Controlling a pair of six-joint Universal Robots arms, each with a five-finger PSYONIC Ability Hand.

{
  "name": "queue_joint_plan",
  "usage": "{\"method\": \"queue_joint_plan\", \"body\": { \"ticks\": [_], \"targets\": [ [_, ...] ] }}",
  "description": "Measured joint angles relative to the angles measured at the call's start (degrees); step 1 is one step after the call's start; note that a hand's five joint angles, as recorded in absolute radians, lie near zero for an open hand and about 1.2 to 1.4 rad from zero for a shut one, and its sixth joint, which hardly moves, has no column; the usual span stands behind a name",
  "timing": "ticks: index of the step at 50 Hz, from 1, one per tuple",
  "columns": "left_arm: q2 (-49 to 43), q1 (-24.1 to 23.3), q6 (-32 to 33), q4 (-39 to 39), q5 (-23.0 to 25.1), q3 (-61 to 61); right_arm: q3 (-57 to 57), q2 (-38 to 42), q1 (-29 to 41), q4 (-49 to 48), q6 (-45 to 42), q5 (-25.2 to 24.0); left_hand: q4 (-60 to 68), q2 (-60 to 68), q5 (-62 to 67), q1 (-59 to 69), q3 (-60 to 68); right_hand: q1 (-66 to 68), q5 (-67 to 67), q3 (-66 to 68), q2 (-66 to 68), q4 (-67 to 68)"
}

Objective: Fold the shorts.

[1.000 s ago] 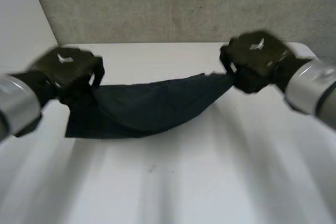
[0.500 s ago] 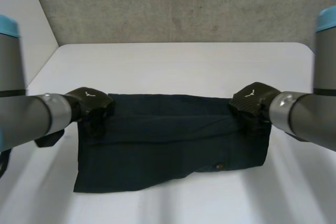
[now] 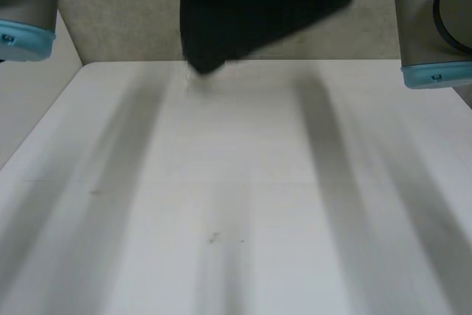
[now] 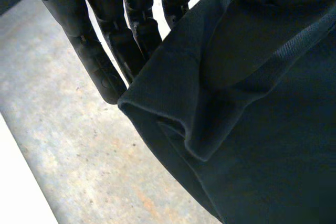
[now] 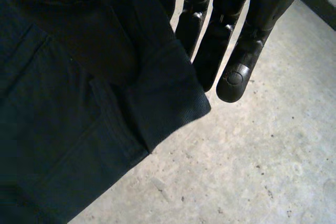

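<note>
Above the wide white table [image 3: 243, 204], at its far side, the dark navy cloth shorts [image 3: 258, 5] are now hung clear, lifted from where they were spread. Their upper edge is pinched by the black left hand [image 4: 115, 40] and the black right hand [image 5: 226, 35]. A fresh lay-down is judged needed before folding.

Plain dark navy shorts [image 3: 258, 5]; black left robot hand [image 4: 93, 52] and right robot hand [image 5: 248, 39]; white table [image 3: 236, 182]; speckled grey wall [image 3: 118, 20].

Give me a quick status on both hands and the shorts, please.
Left hand pinching shorts at an edge; right hand likewise. Shorts hanging above table. No obstruction seen.
</note>
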Motion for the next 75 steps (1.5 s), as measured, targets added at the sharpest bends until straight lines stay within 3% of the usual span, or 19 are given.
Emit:
{"method": "queue_joint_plan", "body": {
  "ticks": [11,17,28,33,41,50,52,53,55,56,63,68,75],
  "targets": [
    [2.2,0.9,-3.1,1.6,0.9,-20.2,10.0,0.7,0.7,5.7,0.7,-0.1,0.0,0.2,0.0,0.0,0.3,0.0,0.0,0.5,0.0,0.0],
    [-1.9,1.5,-6.0,1.3,2.7,-33.2,18.3,7.4,0.8,10.3,0.3,-0.5,0.0,0.2,0.0,0.0,0.3,0.0,0.0,0.6,0.0,0.0],
    [-10.6,1.0,-5.4,-1.0,2.9,-46.1,22.6,18.1,0.8,20.5,-1.8,-1.2,0.0,0.2,0.0,0.0,0.3,0.0,0.0,0.6,0.0,0.0],
    [-7.7,1.1,-4.6,-5.0,2.9,-50.9,24.6,15.7,0.5,26.2,-2.1,-2.3,0.0,0.2,0.0,0.0,0.3,0.0,0.0,0.6,0.0,0.0],
    [4.9,1.4,-0.6,-18.8,3.2,-59.3,32.8,3.2,0.1,39.1,-4.3,-7.9,0.0,0.2,0.0,0.0,0.3,0.0,0.0,0.6,0.0,0.0],
    [12.5,1.0,3.5,-29.9,3.6,-66.9,41.2,-0.3,-0.1,50.4,-11.5,-9.2,-1.1,-1.0,-0.3,0.0,-0.6,0.0,0.0,0.6,0.0,0.0],
    [14.0,0.9,3.7,-30.4,3.7,-67.2,42.5,-0.8,-0.1,50.7,-12.2,-9.2,-4.5,-4.1,-2.1,-2.4,-3.6,0.0,0.0,0.6,0.0,0.0],
    [15.6,0.9,3.9,-29.9,4.0,-66.8,43.7,-1.2,-0.1,50.0,-12.6,-9.3,-10.9,-10.5,-8.3,-9.2,-10.0,0.0,0.0,0.6,0.0,0.0],
    [17.2,1.0,4.0,-28.4,4.5,-65.6,44.9,-1.5,-0.1,48.6,-12.7,-9.5,-37.6,-37.8,-35.0,-38.0,-36.9,0.0,0.0,0.6,0.0,0.0],
    [17.7,1.0,4.0,-27.6,4.8,-65.1,45.2,-1.6,-0.1,48.0,-12.7,-9.6,-40.0,-39.5,-37.6,-39.9,-38.6,0.0,0.0,0.6,0.0,0.0],
    [16.8,3.2,4.0,-14.5,9.7,-58.2,47.4,-1.7,0.1,41.9,-12.2,-10.0,-45.2,-44.4,-43.0,-41.2,-43.4,0.5,0.0,0.6,0.0,0.0],
    [6.7,5.6,4.1,-4.7,14.1,-50.5,48.0,-1.7,0.1,39.6,-11.2,-10.2,-45.1,-44.2,-42.7,-41.0,-43.4,0.5,0.0,0.6,0.0,0.0],
    [-8.9,6.3,4.3,-7.9,15.9,-36.9,48.2,-1.6,0.1,38.4,-9.8,-10.2,-45.1,-44.2,-42.4,-41.0,-43.3,0.5,0.0,0.6,0.0,0.0]
  ]
}}
